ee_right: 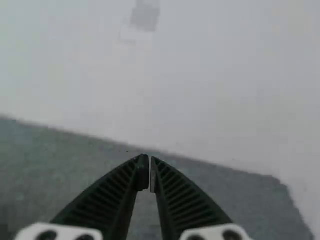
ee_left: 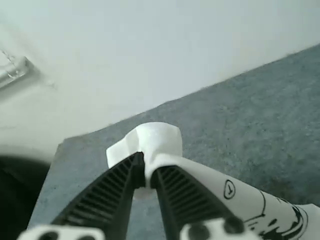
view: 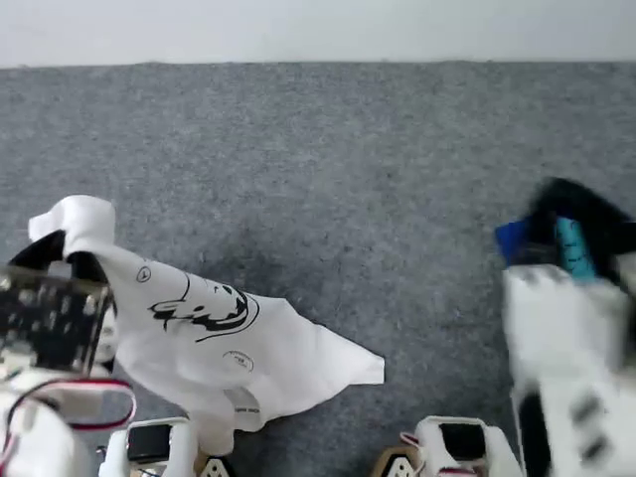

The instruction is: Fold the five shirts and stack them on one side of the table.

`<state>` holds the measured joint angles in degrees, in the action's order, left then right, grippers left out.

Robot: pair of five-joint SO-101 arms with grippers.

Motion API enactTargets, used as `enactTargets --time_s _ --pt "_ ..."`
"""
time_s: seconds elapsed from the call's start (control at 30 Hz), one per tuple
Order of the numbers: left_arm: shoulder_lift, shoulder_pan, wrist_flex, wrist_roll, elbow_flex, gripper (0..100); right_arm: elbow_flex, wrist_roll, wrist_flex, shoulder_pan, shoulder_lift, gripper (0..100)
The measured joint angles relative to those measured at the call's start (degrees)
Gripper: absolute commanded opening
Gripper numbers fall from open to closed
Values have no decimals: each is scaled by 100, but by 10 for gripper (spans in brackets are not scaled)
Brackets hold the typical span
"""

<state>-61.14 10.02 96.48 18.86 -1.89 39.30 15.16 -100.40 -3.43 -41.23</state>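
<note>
The white shirt (view: 248, 358) lies crumpled on the left side of the bench (view: 397, 179), one corner raised in the left gripper (ee_left: 145, 167), its jaws clamped on a bunched fold. The right gripper (ee_right: 146, 170) hangs empty, jaws together. The light, limp cloth will likely sag; hems or shoulder seams look the surest hold.

Left end effector (ee_left: 143, 164) and right end effector (ee_right: 149, 167): black ribbed fingers (ee_left: 112, 187), white bases (ee_right: 40, 232). Lower left, the white left arm (view: 40, 437) bears a red-and-white cable (view: 104, 397) and a dark circuit board (view: 50, 318); the right arm (view: 561, 328) is white and black.

A grey mat (view: 397, 179) runs back to a white wall (view: 318, 30).
</note>
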Motion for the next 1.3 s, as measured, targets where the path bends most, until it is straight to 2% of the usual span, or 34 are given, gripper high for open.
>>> enactTargets --time_s 0.13,0.3,0.5,0.67,0.77,0.83,0.97,1.1,1.3 --pt "229 -536 -844 -18 888 14 -1380 316 26 -1064 -18 10" --pt "1486 -1486 -2163 -457 1064 14 -1916 378 62 -1055 176 10" --pt "3437 -2637 -2347 -571 -818 14 -1952 387 0 -668 176 13" --pt "5081 -3270 -1371 -580 -3596 14 -1969 273 0 -343 176 15" --pt "5899 -3262 -527 -580 -5310 14 -2145 220 0 -325 176 27" --pt "6374 -3033 -26 -580 -6057 14 -2444 185 0 -325 158 80" --pt "7200 -2330 281 -580 -6453 14 -3534 176 0 -510 202 184" --pt "7938 -1837 299 -580 -6462 14 -5055 176 457 -1345 264 164" --pt "9196 -1776 299 -580 -6462 14 -6611 589 1468 -2971 290 151"
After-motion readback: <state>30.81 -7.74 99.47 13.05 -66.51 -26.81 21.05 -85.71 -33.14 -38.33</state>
